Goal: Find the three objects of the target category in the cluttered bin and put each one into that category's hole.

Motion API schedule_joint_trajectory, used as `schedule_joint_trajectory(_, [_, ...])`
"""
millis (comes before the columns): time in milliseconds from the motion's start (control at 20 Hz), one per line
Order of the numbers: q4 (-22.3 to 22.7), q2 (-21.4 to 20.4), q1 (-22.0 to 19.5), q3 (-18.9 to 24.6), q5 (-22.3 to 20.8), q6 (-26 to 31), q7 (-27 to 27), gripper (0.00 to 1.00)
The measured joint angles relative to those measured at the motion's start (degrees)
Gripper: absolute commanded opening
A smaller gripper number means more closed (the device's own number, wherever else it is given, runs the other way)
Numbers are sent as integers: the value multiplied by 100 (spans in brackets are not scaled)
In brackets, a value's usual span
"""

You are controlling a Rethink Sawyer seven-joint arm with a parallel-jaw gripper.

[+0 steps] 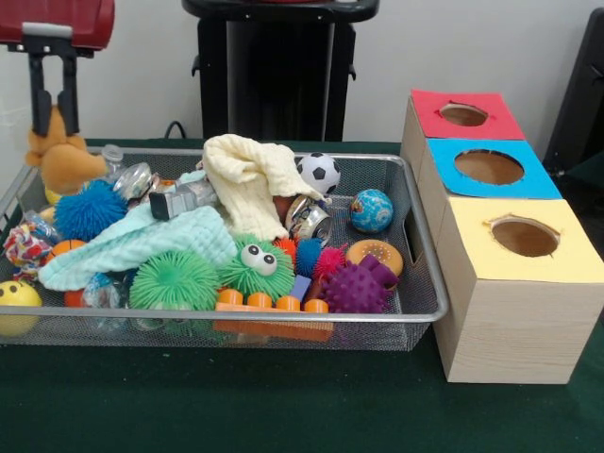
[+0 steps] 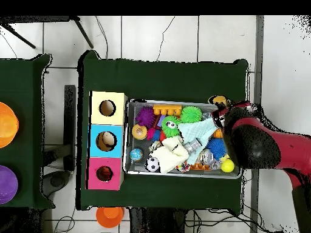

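Observation:
My gripper (image 1: 55,121) hangs over the near left corner of the wire mesh bin (image 1: 415,311), its black fingers shut on the top of an orange-tan plush toy (image 1: 64,162). The plush dangles just above the bin's rim. In the overhead view my red and black arm (image 2: 252,144) covers the gripper and that end of the bin (image 2: 182,174). Beside the bin stands a wooden box with a red hole (image 1: 463,114), a blue hole (image 1: 489,167) and a yellow hole (image 1: 525,236).
The bin is packed: a cream cloth (image 1: 247,184), a mint cloth (image 1: 142,245), a soccer ball (image 1: 321,173), a globe ball (image 1: 371,210), a blue spiky ball (image 1: 90,209), green spiky balls (image 1: 175,280), a purple spiky toy (image 1: 359,286), an orange brick (image 1: 274,316), a yellow smiley ball (image 1: 14,302).

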Motion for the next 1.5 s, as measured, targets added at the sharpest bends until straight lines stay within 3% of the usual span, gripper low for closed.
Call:
schedule_joint_trajectory(450, [185, 100, 252, 1, 504, 708, 0, 0])
schedule_joint_trajectory(1000, [295, 57, 654, 0, 801, 739, 0, 0])
schedule_joint_trajectory(1500, [762, -239, 1294, -103, 1195, 739, 6, 0])
